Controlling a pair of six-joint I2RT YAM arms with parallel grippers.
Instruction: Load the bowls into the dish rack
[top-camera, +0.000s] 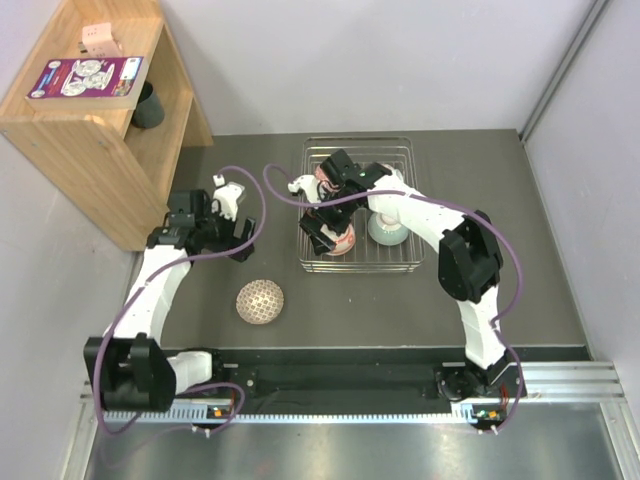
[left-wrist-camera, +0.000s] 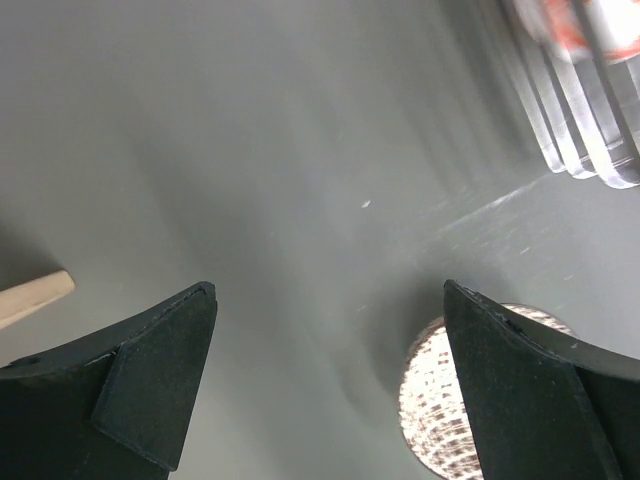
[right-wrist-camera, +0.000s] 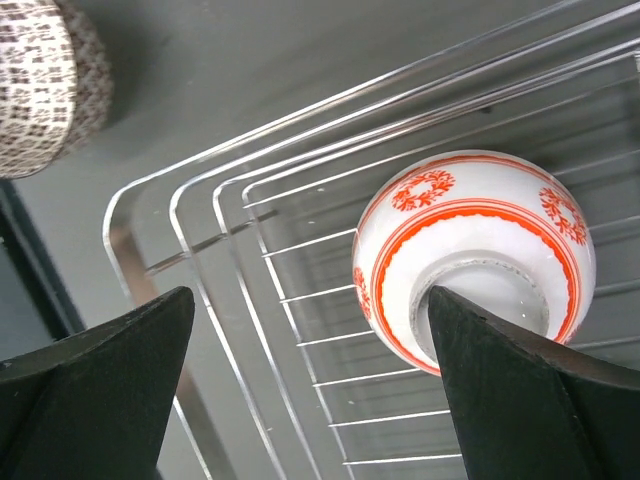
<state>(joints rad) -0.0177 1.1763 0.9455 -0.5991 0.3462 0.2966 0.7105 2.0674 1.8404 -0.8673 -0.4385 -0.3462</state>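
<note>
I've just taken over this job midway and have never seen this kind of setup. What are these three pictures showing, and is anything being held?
Two white robot arms are bolted at the near edge of the table, and each ends in a two-finger claw. The large picture looks down from above. The other two come from a camera on each wrist, and the dark wedges in them are that claw's own fingers. The left claw is open over bare table and holds nothing. The right claw is open above the wire dish rack and is also empty. A red-orange floral bowl and a mint green bowl lie in the rack. A beige-brown mesh bowl sits on the table outside it.
</note>
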